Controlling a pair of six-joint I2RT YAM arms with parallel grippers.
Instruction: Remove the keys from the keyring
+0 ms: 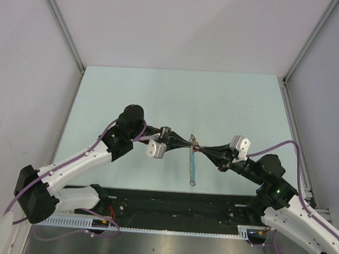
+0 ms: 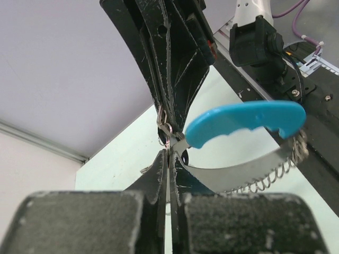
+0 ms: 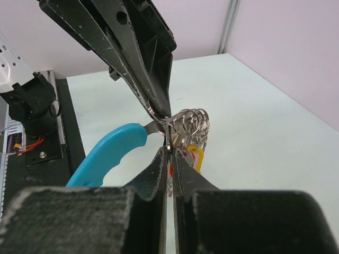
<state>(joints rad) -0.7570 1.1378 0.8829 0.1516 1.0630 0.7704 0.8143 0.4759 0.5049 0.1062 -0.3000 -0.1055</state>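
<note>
Both grippers meet tip to tip above the table's middle. My left gripper (image 1: pixel 190 142) is shut on the thin wire keyring (image 3: pixel 157 119), where it joins the bright blue strap (image 1: pixel 193 166). The strap hangs down from there and also shows in the left wrist view (image 2: pixel 243 120) and the right wrist view (image 3: pixel 108 156). My right gripper (image 1: pixel 204 149) is shut on a thin metal piece of the keys (image 3: pixel 168 143), which are mostly hidden between its jaws. A bunch of wire loops (image 3: pixel 194 123) and a yellow tag (image 3: pixel 197 157) hang beside them.
A serrated metal strip (image 2: pixel 238 175) and a coil spring (image 2: pixel 271 177) hang with the strap. The pale green table (image 1: pixel 177 98) is walled at the back and both sides. A black base rail (image 1: pixel 176 211) runs along the near edge.
</note>
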